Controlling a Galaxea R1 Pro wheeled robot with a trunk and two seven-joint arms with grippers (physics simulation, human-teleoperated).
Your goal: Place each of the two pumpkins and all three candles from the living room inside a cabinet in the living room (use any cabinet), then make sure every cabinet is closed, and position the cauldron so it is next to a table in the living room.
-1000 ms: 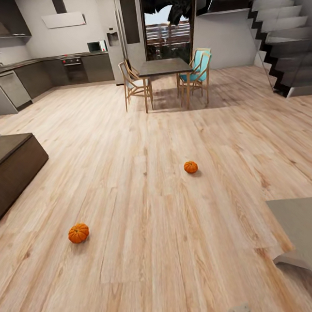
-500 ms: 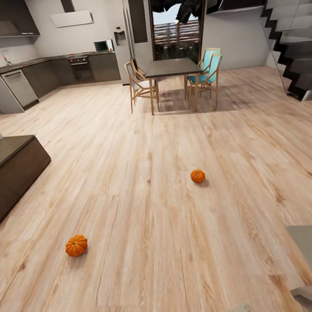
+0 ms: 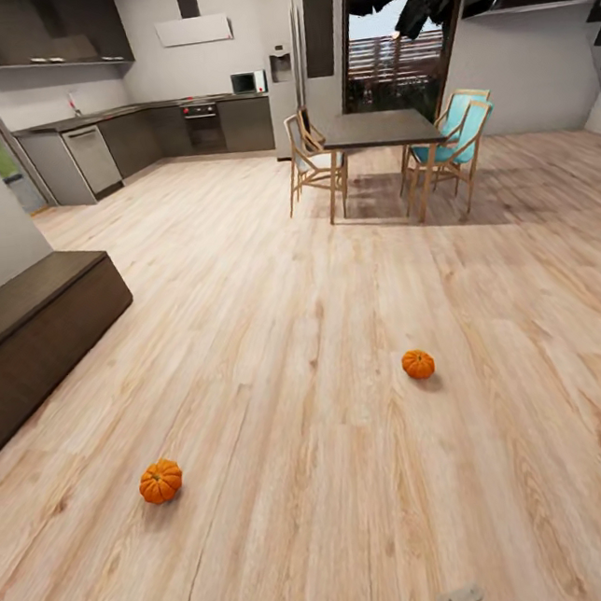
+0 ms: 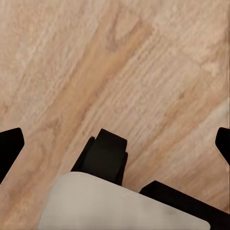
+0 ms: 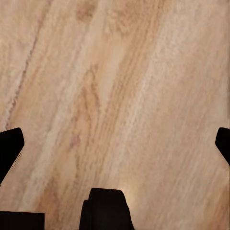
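Head view: two pumpkins lie well apart on the wooden floor (image 3: 280, 359), the nearer pumpkin (image 3: 160, 481) to the robot's left, the farther pumpkin (image 3: 418, 364) ahead and right. The low dark-brown cabinet (image 3: 34, 347) stands along the left wall with its fronts apparently closed. A dining table (image 3: 383, 129) with chairs stands beyond.

Left wrist view: the left claw (image 4: 115, 143) hangs over bare floor, fingers spread wide and empty, presumably carried ready while driving.

Right wrist view: the right claw (image 5: 115, 143) is likewise apart, holding nothing.
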